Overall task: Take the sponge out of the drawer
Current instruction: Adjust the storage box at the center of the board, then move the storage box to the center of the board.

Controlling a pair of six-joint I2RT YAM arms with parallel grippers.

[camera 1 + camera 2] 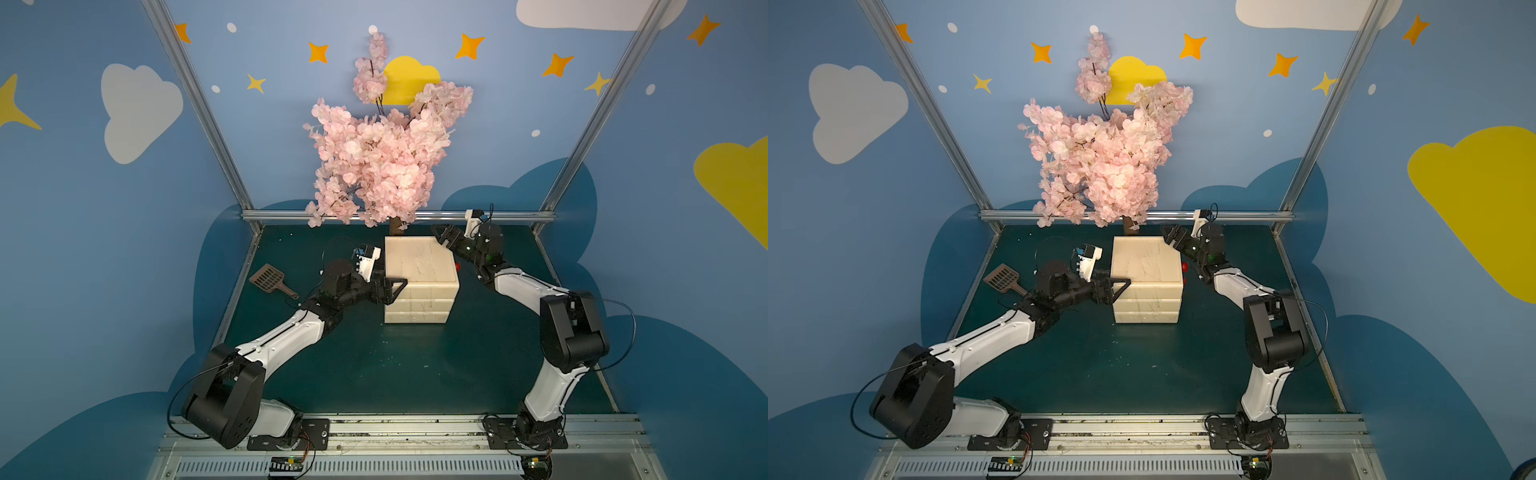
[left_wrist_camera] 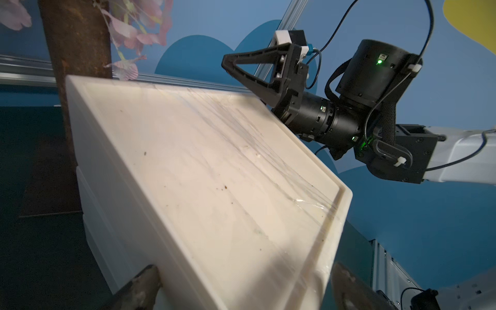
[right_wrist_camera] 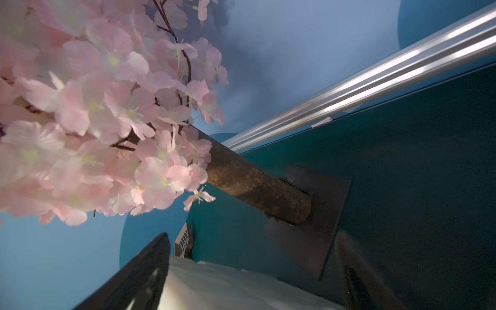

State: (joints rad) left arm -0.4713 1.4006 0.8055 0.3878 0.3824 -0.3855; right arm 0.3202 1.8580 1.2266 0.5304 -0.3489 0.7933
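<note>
Green bench: only the top views show the drawer unit fronts, all shut, insides hidden; left pincer and right pincer both spread.

White plastic drawer unit: one, with three stacked tiers showing on its front.
Black-and-white robot arms: two, the left arm and the right arm.
Black parallel grippers: two, the left gripper and the right gripper.
Artificial tree with pink blossoms and a brown trunk: one.
Brown slotted plastic scoop with a short handle: one.
Small red bit just beside the unit: at least one; too small to count surely.
</note>
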